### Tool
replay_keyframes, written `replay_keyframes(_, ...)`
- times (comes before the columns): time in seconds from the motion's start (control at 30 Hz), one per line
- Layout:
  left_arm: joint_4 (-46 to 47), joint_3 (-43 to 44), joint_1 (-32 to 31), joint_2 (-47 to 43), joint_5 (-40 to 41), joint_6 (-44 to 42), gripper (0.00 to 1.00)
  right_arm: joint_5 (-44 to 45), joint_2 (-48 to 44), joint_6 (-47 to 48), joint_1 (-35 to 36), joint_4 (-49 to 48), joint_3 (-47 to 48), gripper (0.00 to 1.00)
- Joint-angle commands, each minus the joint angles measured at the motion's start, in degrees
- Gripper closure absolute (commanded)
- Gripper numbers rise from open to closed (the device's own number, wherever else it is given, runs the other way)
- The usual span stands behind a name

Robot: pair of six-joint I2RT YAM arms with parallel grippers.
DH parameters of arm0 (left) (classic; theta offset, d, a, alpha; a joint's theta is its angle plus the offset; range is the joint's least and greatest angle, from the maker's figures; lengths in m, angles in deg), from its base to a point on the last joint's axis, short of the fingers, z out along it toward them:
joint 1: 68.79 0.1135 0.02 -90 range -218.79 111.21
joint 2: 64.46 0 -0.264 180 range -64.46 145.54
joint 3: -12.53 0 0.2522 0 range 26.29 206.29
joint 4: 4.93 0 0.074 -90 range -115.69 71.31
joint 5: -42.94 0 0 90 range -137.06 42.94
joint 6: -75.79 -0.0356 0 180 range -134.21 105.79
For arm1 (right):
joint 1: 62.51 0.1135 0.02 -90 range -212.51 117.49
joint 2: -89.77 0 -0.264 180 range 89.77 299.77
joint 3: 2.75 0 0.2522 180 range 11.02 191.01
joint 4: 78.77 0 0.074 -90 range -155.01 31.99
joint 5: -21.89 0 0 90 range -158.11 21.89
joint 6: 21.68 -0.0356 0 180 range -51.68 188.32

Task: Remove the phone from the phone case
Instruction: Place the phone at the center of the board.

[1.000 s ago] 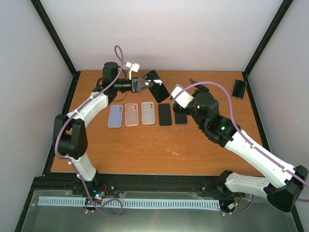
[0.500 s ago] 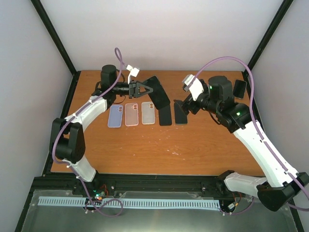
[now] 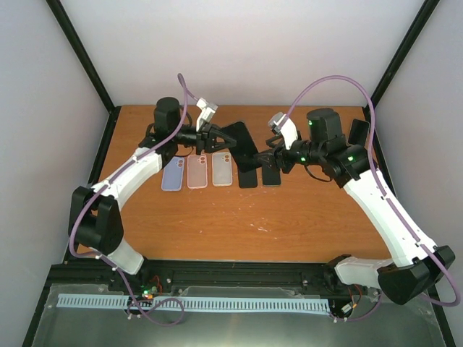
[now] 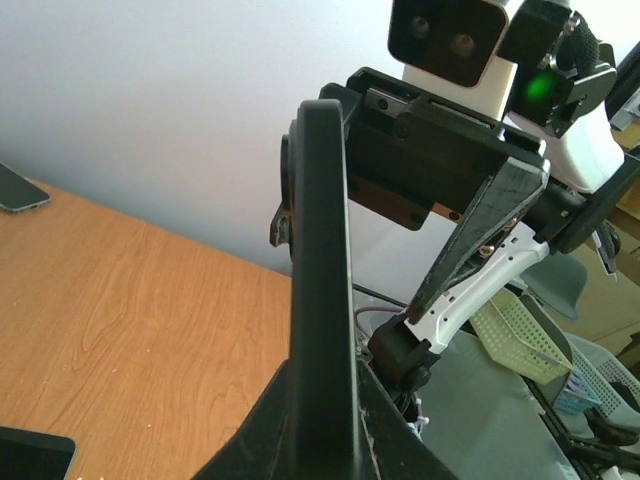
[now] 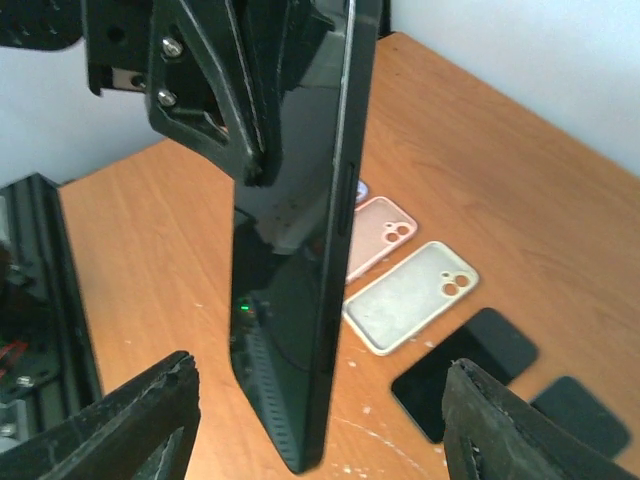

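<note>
Both arms aloft, left end effector closed, right end effector wide open, tip to tip.

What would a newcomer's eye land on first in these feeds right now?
First, the cased phone, held up edge-on in mid-air at the back centre, clamped by the left gripper. Next, the right gripper, open, with its fingers on either side of the phone's free end and not touching it in the wrist view. Lying flat beneath them is a neat row of three empty cases and two dark phones.
</note>
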Motion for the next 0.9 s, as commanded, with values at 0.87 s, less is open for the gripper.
replay_keyframes(0.87,-2.8,3.7,-4.9,-2.0,-2.8,-5.3,0.99,-14.8,3.7,-8.3,-2.2,-2.0,-0.2,0.74)
